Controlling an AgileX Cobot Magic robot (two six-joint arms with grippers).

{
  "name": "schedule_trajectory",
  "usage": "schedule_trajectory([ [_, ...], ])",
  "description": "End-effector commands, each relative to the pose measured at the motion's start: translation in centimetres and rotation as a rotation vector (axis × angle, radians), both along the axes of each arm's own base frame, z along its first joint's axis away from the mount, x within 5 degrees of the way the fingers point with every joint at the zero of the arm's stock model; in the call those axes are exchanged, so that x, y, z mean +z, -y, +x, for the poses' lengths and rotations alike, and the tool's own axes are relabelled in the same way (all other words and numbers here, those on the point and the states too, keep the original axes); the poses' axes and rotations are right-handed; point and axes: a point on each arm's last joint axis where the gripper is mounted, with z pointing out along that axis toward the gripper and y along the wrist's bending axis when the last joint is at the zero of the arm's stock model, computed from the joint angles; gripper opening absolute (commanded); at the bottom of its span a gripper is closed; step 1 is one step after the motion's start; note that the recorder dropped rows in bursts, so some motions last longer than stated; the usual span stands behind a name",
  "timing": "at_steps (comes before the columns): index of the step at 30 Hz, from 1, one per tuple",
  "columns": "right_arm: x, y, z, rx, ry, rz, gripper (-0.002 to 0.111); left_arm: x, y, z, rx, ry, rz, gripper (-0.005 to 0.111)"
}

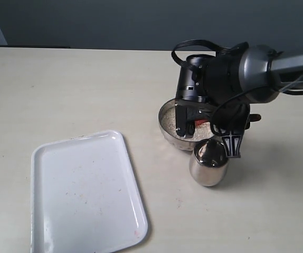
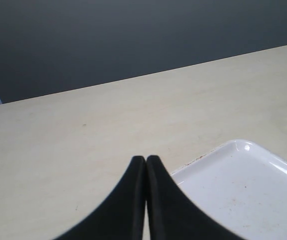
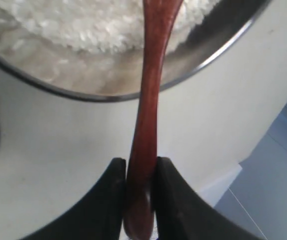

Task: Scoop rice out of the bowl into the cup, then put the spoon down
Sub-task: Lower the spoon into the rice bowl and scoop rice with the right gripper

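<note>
The left gripper (image 2: pixel 146 167), jaws pressed together and empty, hangs by the tray (image 1: pixel 83 195) at seven o'clock, clear of the work. The right gripper (image 3: pixel 139 172) pinches the spoon (image 3: pixel 148 100) by its handle, reaching into the rice (image 3: pixel 98 25) in the bowl (image 1: pixel 166 124) for a scoop. The cup (image 1: pixel 208 163) waits just beside at five o'clock.

"PiP" on right arm (image 1: pixel 286 63)

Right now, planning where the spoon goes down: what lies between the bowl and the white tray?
Nothing; only bare tabletop separates the bowl from the white tray, as the exterior view shows.
</note>
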Motion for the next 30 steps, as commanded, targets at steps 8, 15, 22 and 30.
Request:
schedule_trajectory([
  [8, -0.2, -0.2, -0.6, 0.003, -0.095, 0.02, -0.001, 0.2, 0.0, 0.0, -0.001, 0.019, -0.009, 0.0],
  [15, 1.4, -1.3, 0.3, -0.078, -0.103, 0.141, -0.001, 0.2, 0.0, 0.0, -0.001, 0.019, -0.009, 0.0],
  [22, 1.6, -1.3, 0.0, -0.084, -0.149, 0.123, -0.001, 0.2, 0.0, 0.0, -0.001, 0.019, -0.009, 0.0],
  [30, 1.4, -0.5, 0.1, -0.161, -0.196, 0.147, -0.001, 0.2, 0.0, 0.0, -0.001, 0.019, -0.009, 0.0],
])
